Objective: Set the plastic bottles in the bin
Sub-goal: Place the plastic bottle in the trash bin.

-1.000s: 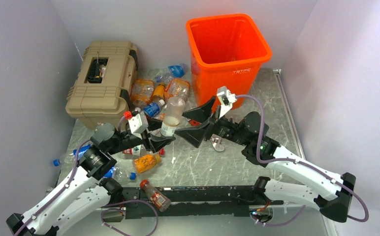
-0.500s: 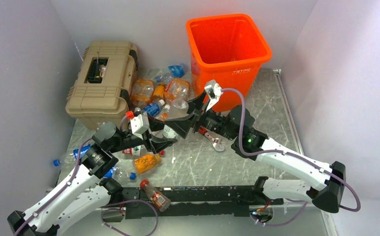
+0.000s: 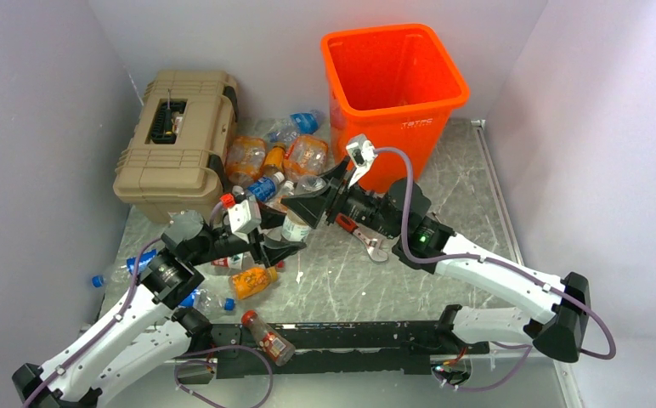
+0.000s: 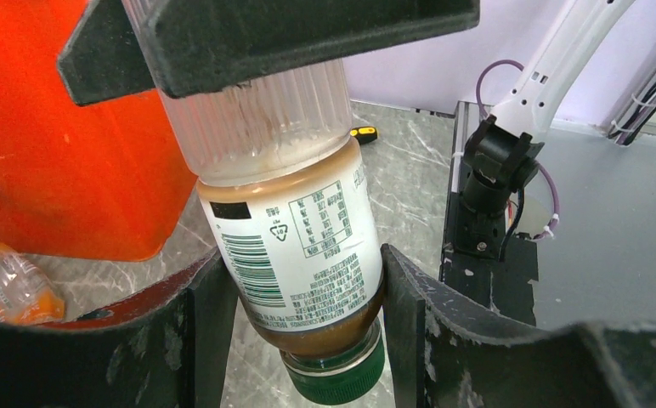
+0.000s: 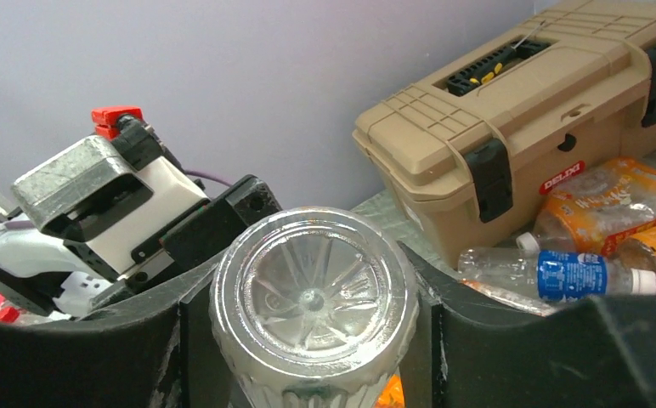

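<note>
Left wrist view: left claw [image 4: 301, 336], half-open, grips the green-capped bottle [image 4: 295, 229] by its label; right claw [image 5: 308, 336] clamps the ribbed base above, presumably for handover.

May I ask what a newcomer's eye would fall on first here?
An upturned bottle, green cap down, is gripped mid-table by the left end effector at its label and the right end effector at its ribbed base. Behind stands the orange bin, with a tan toolbox left of it.
</note>
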### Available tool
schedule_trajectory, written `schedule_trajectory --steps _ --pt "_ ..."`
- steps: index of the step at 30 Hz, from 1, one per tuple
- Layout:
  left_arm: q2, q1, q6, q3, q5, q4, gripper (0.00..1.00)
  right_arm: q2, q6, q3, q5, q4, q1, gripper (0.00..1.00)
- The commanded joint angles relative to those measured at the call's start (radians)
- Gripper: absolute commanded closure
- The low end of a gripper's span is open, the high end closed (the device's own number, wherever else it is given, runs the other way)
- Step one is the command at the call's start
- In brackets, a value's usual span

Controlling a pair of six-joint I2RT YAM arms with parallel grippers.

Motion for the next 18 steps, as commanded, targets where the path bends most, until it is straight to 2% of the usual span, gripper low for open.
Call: schedule_trajectory --steps 1,5,11,13,15,16,18 --pt "-0.006 -0.007 0.023 0.025 0.005 0.000 0.73 -0.025 0.005 0.050 0.015 0.027 0.004 0.44" --pt "-0.012 -0.007 0.022 0.026 -0.005 -0.008 0.64 -0.050 0.001 0.038 0.024 0.015 0.004 0.52" --pt "-0.001 -0.008 0.031 0.042 -0.004 -0.036 0.58 -0.068 -0.002 0.038 0.019 0.000 0.005 0.63" --pt "0.002 -0.008 0.027 0.044 -0.008 -0.044 0.42 -0.072 -0.002 0.039 0.015 -0.004 0.004 0.68" --pt "0.008 -0.011 0.027 0.057 -0.015 -0.062 0.19 -0.077 -0.002 0.040 0.014 -0.012 0.005 0.73" --pt "0.012 -0.012 0.022 0.064 -0.022 -0.064 0.03 -0.080 -0.004 0.040 0.018 -0.017 0.004 0.75" --pt "0.019 -0.012 0.019 0.074 -0.030 -0.097 0.01 -0.089 -0.011 0.041 0.024 -0.030 0.004 0.77"
